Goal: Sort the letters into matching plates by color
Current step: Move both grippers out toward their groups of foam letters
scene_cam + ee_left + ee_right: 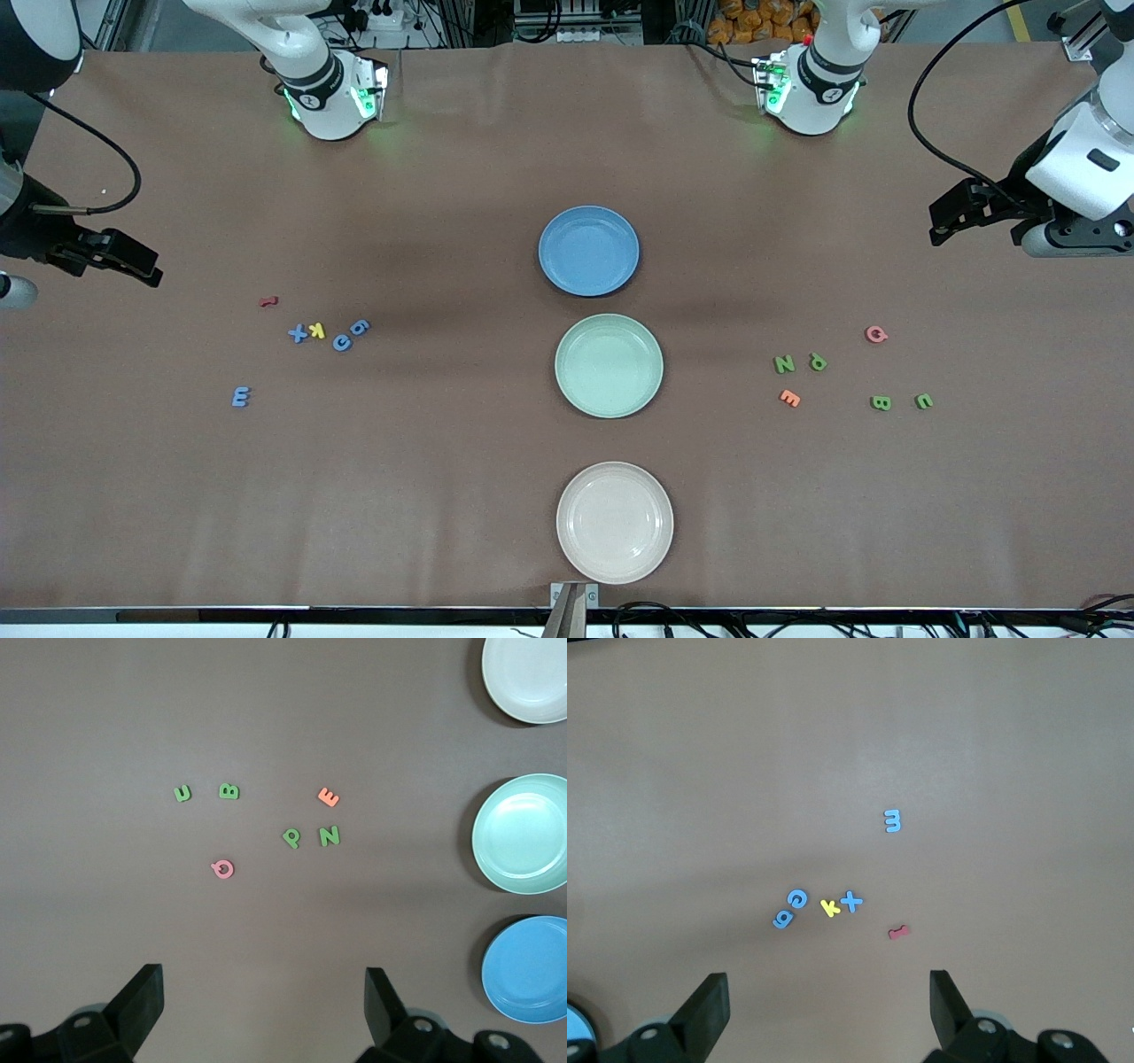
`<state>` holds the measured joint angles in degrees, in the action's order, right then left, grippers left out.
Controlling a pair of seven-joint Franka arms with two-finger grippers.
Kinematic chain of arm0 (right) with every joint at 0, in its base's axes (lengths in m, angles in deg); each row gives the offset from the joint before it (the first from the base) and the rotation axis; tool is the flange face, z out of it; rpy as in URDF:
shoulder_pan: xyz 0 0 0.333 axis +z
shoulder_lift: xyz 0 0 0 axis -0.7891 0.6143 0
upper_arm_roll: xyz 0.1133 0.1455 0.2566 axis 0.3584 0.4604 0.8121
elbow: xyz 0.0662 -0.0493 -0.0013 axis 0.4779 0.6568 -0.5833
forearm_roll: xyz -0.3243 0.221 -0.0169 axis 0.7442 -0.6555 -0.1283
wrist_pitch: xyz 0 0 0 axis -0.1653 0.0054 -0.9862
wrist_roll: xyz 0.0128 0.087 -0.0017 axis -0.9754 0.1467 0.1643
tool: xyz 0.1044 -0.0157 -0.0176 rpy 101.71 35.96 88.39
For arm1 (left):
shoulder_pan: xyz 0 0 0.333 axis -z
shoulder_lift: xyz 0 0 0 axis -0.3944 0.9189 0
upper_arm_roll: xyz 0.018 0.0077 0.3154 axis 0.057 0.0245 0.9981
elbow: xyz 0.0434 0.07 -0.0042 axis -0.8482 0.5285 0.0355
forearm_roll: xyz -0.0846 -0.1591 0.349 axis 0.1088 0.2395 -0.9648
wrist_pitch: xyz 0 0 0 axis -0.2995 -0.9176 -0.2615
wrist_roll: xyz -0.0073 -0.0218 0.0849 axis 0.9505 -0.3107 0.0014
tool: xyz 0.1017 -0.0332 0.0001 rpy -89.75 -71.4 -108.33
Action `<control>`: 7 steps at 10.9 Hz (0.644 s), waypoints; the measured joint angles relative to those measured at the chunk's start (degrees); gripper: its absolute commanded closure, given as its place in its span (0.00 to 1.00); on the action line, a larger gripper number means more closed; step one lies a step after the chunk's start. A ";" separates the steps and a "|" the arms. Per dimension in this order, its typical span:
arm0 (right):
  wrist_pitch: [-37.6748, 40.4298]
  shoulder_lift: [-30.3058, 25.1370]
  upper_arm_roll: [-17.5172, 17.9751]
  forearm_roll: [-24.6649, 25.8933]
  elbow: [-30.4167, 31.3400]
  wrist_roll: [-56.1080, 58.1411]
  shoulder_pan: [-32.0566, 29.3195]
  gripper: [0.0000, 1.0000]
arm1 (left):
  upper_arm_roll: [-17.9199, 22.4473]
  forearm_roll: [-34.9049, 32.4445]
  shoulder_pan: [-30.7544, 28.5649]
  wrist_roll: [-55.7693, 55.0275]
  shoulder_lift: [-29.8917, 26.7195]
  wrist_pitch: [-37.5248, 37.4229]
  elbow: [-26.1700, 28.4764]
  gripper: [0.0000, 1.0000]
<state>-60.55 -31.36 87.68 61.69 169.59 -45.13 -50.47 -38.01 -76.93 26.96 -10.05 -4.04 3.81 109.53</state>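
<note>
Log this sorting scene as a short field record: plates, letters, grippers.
blue plate: bare, farthest from the front camera
green plate: bare, middle of the row
blue letters: four, toward the right arm's end
green letters: four, toward the left arm's end
left gripper: open, over the table
right gripper: open, over the table

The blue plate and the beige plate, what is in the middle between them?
The green plate lies between the blue plate and the beige plate, all three in one row, plain in the front view.
</note>
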 measured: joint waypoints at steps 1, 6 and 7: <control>-0.01 0.00 0.00 0.00 0.00 0.02 0.04 0.00 | 0.00 0.00 0.00 0.00 0.00 0.00 0.00 0.00; -0.05 0.00 0.00 0.00 0.00 0.05 0.09 0.00 | 0.02 0.00 -0.51 0.00 0.35 0.00 0.17 0.00; -0.05 0.00 0.00 0.00 0.00 0.06 0.09 0.00 | 0.03 0.00 -0.85 0.00 0.64 0.00 0.22 0.00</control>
<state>-60.59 -31.36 87.67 61.69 169.59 -45.07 -50.39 -37.99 -76.93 26.11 -10.05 -3.40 3.81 109.75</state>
